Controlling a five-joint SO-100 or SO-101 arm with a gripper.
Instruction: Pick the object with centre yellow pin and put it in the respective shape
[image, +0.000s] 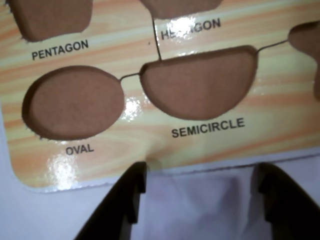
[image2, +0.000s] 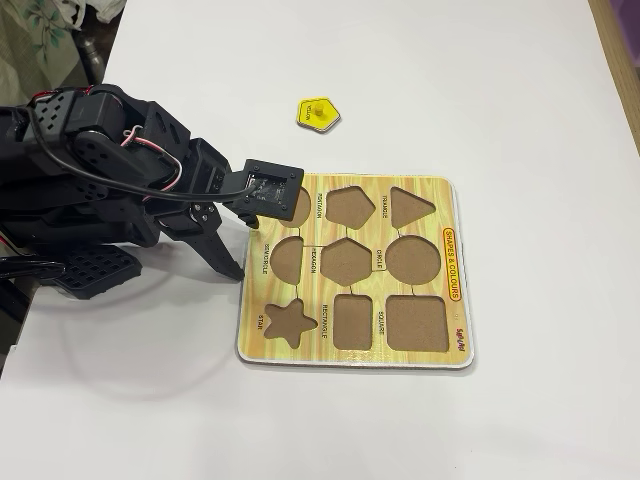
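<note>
The object with centre yellow pin (image2: 317, 113) is a small yellow pentagon lying flat on the white table beyond the puzzle board (image2: 315, 350), apart from it; the wrist view does not show it. The board's pentagon recess (image2: 350, 205) (image: 50, 17) is bare brown. My gripper (image2: 243, 250) (image: 201, 170) hangs open at the board's left edge in the fixed view, far from the piece. In the wrist view its two dark fingers (image: 130, 195) frame bare white table just short of the board (image: 280, 115), facing the semicircle recess (image: 200, 82) and oval recess (image: 72, 102). Nothing is between them.
All the board's recesses in view are vacant, among them star (image2: 288, 322), circle (image2: 413, 260) and square (image2: 417, 322). The black arm body (image2: 90, 190) fills the left of the fixed view. The table edge (image2: 612, 70) runs down the far right.
</note>
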